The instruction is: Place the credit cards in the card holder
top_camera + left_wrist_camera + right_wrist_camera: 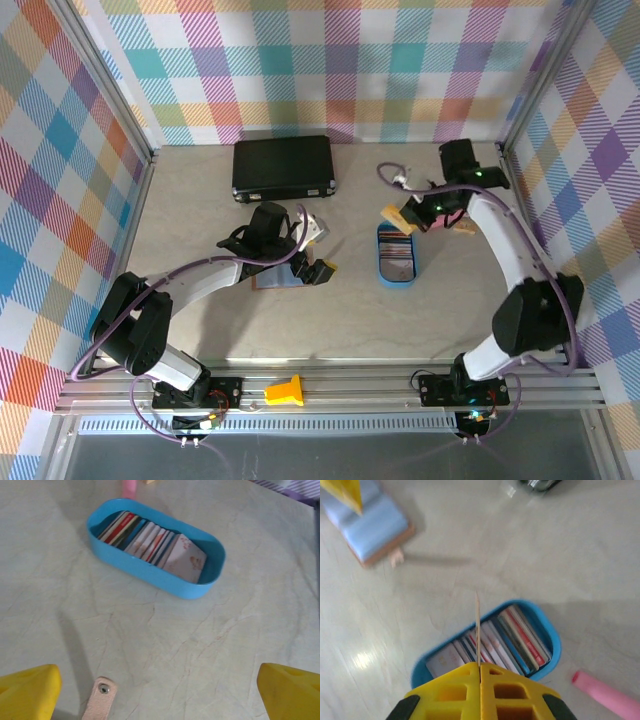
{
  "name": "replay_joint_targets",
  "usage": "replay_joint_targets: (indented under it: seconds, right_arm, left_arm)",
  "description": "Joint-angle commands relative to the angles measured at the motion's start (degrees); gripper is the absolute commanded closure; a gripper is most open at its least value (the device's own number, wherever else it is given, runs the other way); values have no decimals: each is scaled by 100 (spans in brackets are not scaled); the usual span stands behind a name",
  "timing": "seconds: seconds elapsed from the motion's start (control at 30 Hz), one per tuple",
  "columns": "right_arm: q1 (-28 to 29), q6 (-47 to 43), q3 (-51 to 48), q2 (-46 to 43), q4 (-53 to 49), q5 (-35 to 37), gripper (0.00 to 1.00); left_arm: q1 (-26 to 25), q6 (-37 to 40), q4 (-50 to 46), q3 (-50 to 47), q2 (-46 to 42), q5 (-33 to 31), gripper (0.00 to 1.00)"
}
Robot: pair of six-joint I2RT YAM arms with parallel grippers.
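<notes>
Right of centre in the overhead view, my right gripper hangs over the upper end of the blue tray, jaws clamped on one orange-yellow card.
- On the right wrist camera that card shows edge-on as a thin line. It runs straight up the frame from the yellow fingers, long axis pointing away from the gripper, above the tray.
- The credit cards in the tray stand on edge, packed face to face along its length.
- The tray's long axis runs up-down in the overhead view, and upper left to lower right on the left wrist camera.

My left gripper is spread wide. Its yellow fingertips sit at the two bottom corners of the frame with bare table between them.
- The card holder lies centre frame overhead, just left of the left gripper and partly under the arm.
- Its snap tab pokes in at the bottom edge of the left wrist frame.
- On the right wrist camera, upper left, the holder lies open and tilted, bluish-grey pockets up.

A black case sits at upper centre overhead. A pink object lies just beside the tray, lower right of the right wrist frame.
</notes>
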Motion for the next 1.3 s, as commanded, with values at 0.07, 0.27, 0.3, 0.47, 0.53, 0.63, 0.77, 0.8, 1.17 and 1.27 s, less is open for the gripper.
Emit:
replay_joint_targets:
  seconds: [0.07,0.27,0.3,0.47,0.53,0.63,0.77,0.8,1.17,1.27]
  right_arm:
    - [-289,2859,-317,-969,1000,-1273,100]
    - [-729,5588,-810,-1413,2482,-2632,100]
    - [-730,5906,-833,-1420,2659,-2744,100]
    - [-725,7379,-934,-1185,3323,-3332,100]
    - [-709,7772,-1166,-1184,3662,-3403,100]
    - [-611,8663,-1798,-1211,4756,-3660,100]
    - [-176,9591,-2289,-991,5889,-3759,100]
    - [-17,9614,-2282,-924,5945,-3747,100]
    - [736,10129,-2036,-146,6543,-3626,100]
    - [738,10325,-2061,-50,6714,-3581,100]
  left_arm:
    - [-67,-299,330,22,-314,-213,0]
    - [-36,-1151,192,407,-473,157,8]
    - [-32,-1513,231,510,-483,203,10]
    - [-14,-3700,1061,861,-557,669,18]
    - [-14,-4623,1525,819,-624,651,18]
    - [-14,-5962,2035,589,-788,333,20]
    - [-14,-7348,2328,203,-998,-255,24]
    - [-14,-7582,2458,106,-1039,-356,25]
    - [-14,-8658,2020,-34,-1170,-813,31]
    - [-14,-8799,2284,-118,-1160,-889,33]
